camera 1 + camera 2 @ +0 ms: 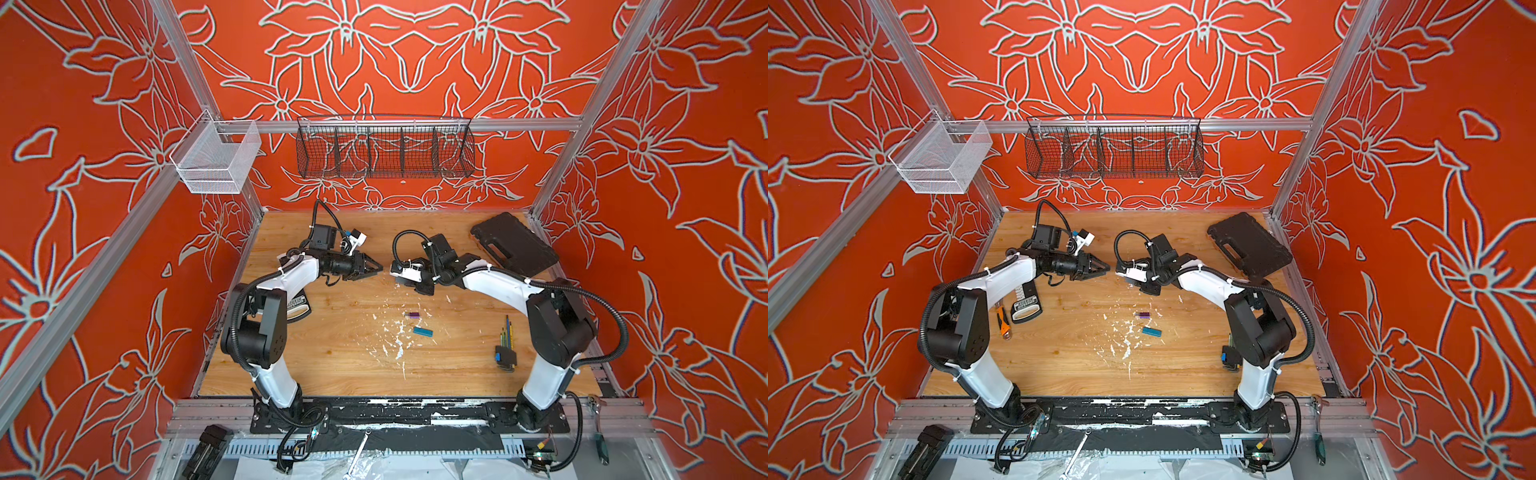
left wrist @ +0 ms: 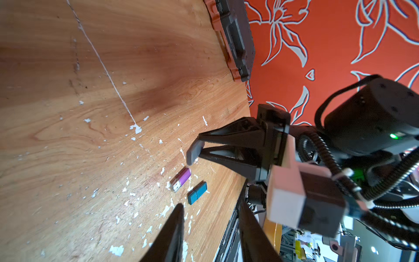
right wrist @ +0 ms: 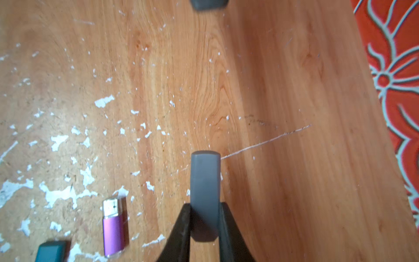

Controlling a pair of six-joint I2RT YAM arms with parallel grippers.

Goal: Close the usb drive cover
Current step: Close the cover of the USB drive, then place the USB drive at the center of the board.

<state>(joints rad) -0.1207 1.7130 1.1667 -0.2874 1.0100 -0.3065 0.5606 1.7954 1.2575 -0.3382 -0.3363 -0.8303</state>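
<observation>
The right pincer [image 3: 205, 205] is pressed onto a grey usb drive [image 3: 205, 181]. It pinches the drive's lower end, so most of the grey body sticks out past the black fingers [image 3: 181, 226], low in the middle of the right wrist view. I see no metal plug on it. In the left wrist view the same drive [image 2: 194, 152] is held over the counter [image 2: 90, 113], just left of the frame's centre.

The left pincer [image 2: 210, 204] is spread. Its two dark fingers [image 2: 174, 231] rise from the bottom edge of the left wrist view with a wide gap between them. In both top views the two pincers point at each other just below the middle of the frame, close but apart.

Below them in a top view, near the centre of the counter, lies a purple usb drive [image 1: 412, 315] with its metal plug bare. A teal usb drive [image 1: 423, 331] lies just beside it, lower in the frame, not touching it and with no plug showing. White flecks [image 1: 397, 345] dot the wood around both.

A black case [image 1: 513, 245] sits at the upper right corner of the counter. A hex key set [image 1: 505, 345] lies at the right side, near the right arm's base.
</observation>
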